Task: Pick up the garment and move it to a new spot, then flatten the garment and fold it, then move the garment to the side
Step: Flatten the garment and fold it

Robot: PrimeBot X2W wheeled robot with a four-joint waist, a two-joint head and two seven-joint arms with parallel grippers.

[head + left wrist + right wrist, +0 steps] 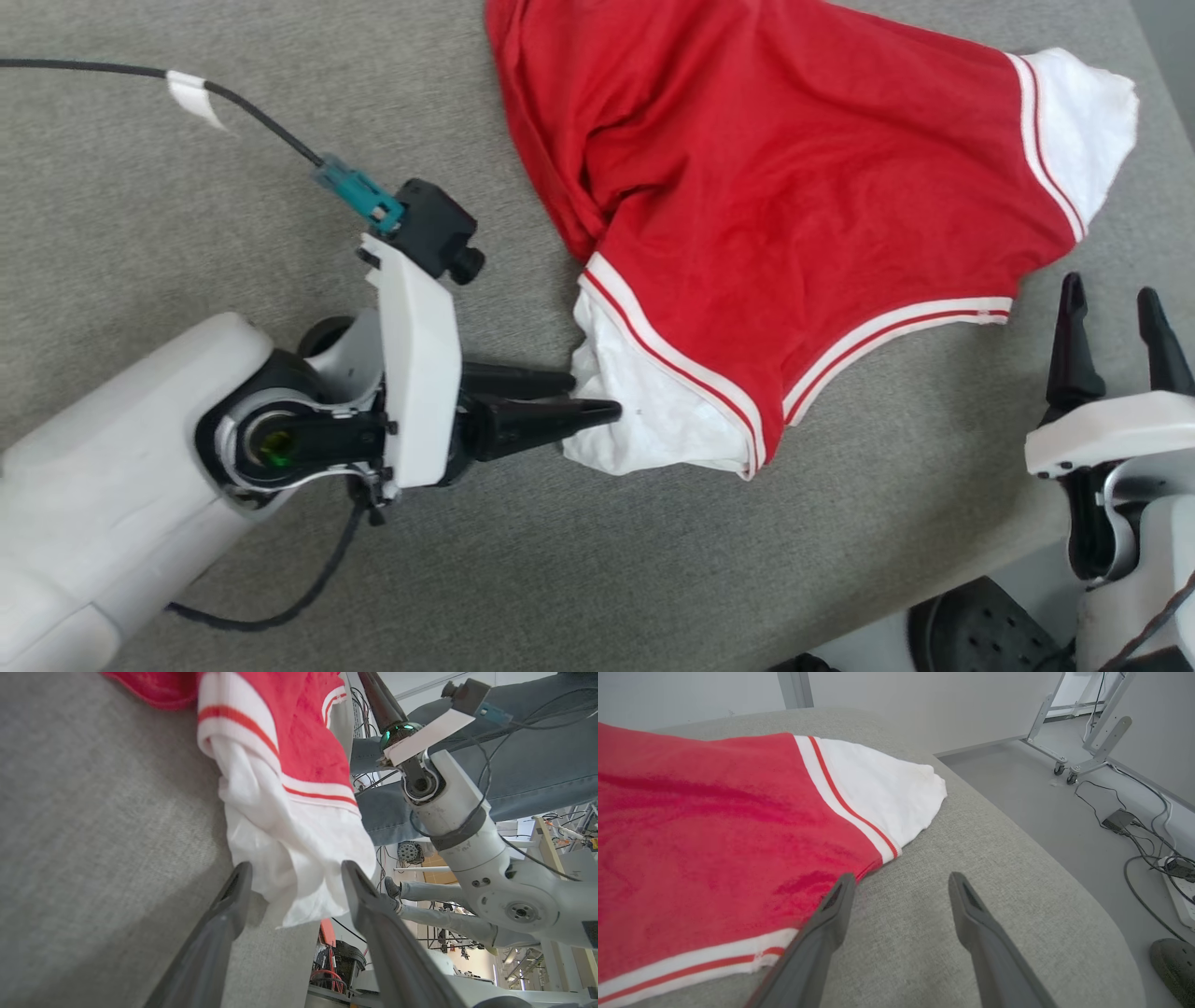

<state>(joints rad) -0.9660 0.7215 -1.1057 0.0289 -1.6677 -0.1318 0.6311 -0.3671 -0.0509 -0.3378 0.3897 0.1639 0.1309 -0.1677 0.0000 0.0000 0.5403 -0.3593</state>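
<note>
while the red shirt (775, 205) lies crumpled and half spread on the grey padded table (187, 233), the left gripper (595, 395) reaches in sideways at the shirt's lower left corner. its jaws are parted, with the white sleeve end (644, 420) bunched between the fingertips and nothing pinched. that low, flat approach looks meant to catch a loose edge, the easiest place to lift the cloth for the move. the right gripper (1110, 287) also stands wide apart and empty, over bare table just beside the shirt's striped hem (896, 322) and below its other white sleeve (1083, 121), likely waiting to take that side. the pick-up seems not yet begun.
</note>
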